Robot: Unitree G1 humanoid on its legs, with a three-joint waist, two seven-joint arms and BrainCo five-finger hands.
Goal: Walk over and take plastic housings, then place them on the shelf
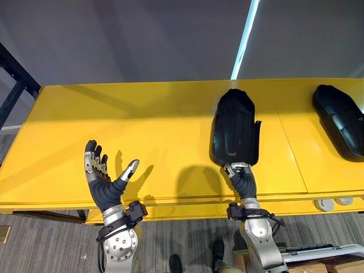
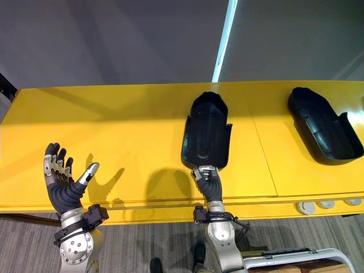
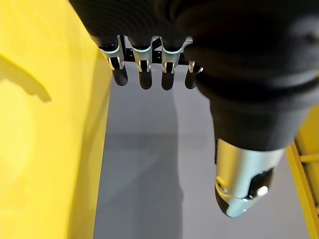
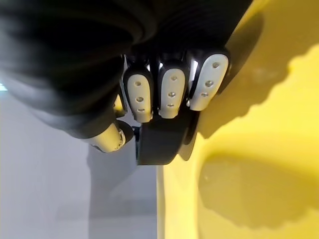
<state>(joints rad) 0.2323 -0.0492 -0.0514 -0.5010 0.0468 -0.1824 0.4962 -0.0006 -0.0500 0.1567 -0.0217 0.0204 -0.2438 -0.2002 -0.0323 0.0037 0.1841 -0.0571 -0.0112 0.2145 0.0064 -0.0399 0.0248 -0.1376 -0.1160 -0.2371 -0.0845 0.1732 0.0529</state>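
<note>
A black plastic housing (image 1: 234, 128) lies on the yellow shelf (image 1: 142, 125) near its back edge, lengthwise away from me. My right hand (image 1: 242, 177) reaches up from below the front edge and is shut on the housing's near end; in the right wrist view its curled fingers (image 4: 172, 92) and thumb pinch the dark rim (image 4: 157, 142). A second black housing (image 1: 339, 120) rests at the shelf's far right, apart from both hands. My left hand (image 1: 102, 185) is raised over the shelf's front left, open, its fingers (image 3: 144, 69) straight and holding nothing.
A black frame post (image 1: 14, 79) stands at the shelf's left end. Round white fittings (image 1: 333, 203) sit under the front edge at the right. A grey wall with a light strip (image 1: 244, 40) lies behind the shelf. Grey carpet lies below.
</note>
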